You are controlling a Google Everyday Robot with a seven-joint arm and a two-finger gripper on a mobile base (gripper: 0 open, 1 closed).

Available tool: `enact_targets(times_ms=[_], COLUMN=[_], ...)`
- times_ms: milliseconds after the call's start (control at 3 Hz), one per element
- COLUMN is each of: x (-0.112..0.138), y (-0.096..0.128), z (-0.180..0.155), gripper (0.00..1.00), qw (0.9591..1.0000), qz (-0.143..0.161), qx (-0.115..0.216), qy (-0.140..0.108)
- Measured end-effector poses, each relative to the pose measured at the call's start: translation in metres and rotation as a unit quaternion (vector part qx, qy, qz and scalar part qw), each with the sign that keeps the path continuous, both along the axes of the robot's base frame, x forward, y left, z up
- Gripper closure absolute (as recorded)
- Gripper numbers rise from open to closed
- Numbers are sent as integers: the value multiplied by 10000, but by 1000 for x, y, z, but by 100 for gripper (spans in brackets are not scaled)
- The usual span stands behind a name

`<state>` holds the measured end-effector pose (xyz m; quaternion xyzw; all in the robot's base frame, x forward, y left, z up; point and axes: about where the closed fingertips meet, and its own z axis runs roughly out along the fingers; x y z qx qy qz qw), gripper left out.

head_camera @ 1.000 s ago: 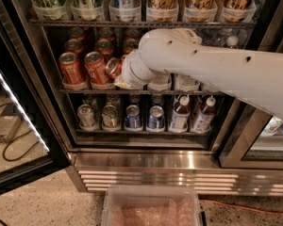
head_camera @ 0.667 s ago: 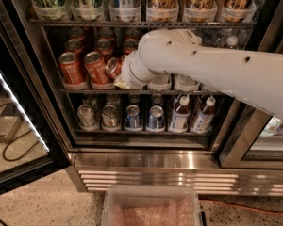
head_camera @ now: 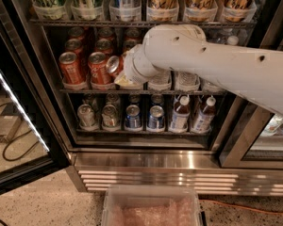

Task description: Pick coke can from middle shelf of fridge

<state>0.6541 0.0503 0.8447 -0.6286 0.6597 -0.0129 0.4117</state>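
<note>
- Hand [head_camera: 124, 74] at the fridge's [head_camera: 146, 161] middle shelf [head_camera: 80, 90]; its grip cannot be told.
- Coke can [head_camera: 114, 65] touches hand, toward the standing red cans [head_camera: 71, 67]; long axis tilted.

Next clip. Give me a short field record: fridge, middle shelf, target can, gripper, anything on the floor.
fridge: door open
middle shelf: upright red cans at left, water bottles behind the arm
coke can: front of shelf, tilted, at the gripper
gripper: inside the fridge at the middle shelf, mostly hidden by the arm
floor: clear plastic bin in front of the fridge
</note>
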Motion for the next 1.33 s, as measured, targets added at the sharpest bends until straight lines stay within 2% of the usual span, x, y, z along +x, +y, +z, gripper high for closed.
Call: enact_targets(times_ms=[333,667,1000,1333], x=[-12,-24,-26,-36], y=[-8,-14,-12,-10], z=[39,76,81,77], gripper=[100,100,100,100], qw=[9982,9932,9904,9892], qz=[5,-5,90,175], qx=[161,353,747,957], qy=[-582,-1109,-1162,-1093])
